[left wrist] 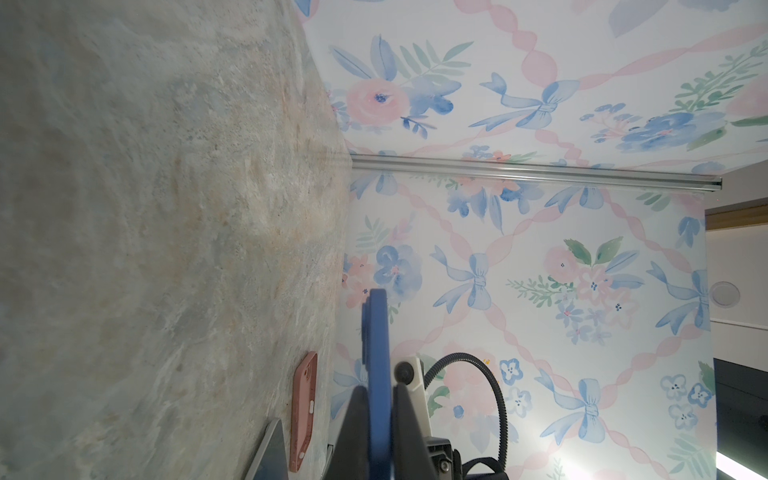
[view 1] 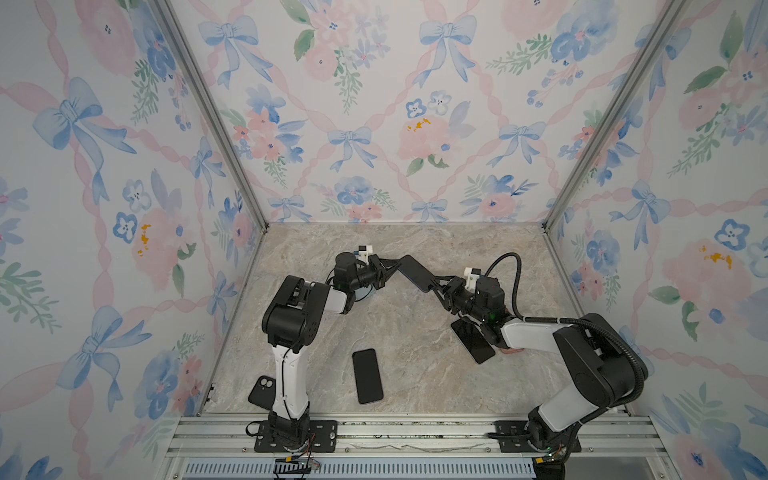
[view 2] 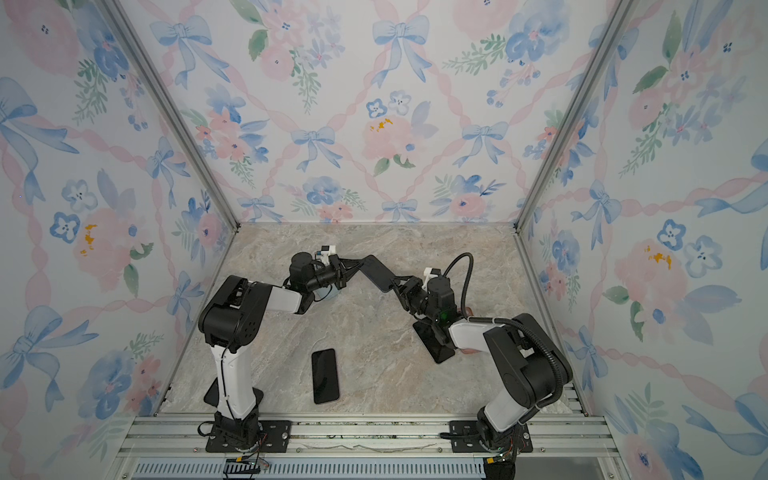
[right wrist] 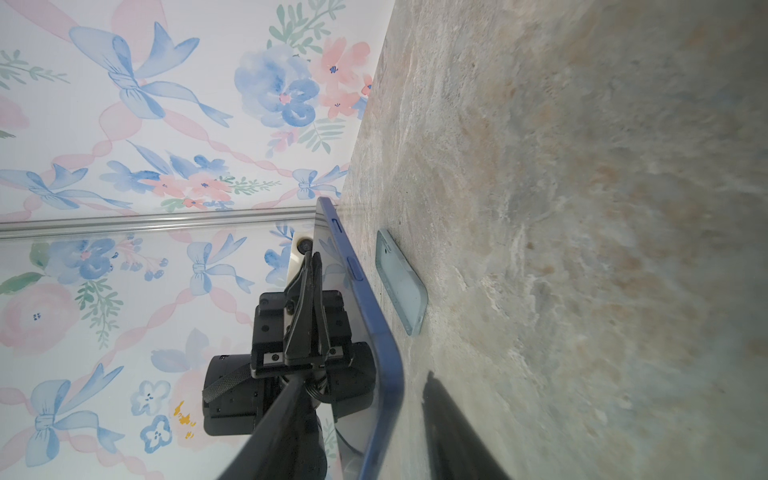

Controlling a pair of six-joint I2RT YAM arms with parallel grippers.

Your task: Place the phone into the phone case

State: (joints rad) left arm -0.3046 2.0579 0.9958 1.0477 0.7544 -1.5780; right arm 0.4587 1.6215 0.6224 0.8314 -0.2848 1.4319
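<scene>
Left gripper [view 1: 388,266] clamped tight on blue-cased phone [view 1: 415,272]; right gripper [view 1: 436,286] jaws part-open astride the far end — close squarely, avoid twisting.

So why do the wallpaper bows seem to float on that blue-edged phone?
Right wrist view: the glossy screen of the blue-cased phone mirrors the wall and left gripper. Left wrist view: the near jaws blur, and glare whitens the wallpaper's corner.
</scene>
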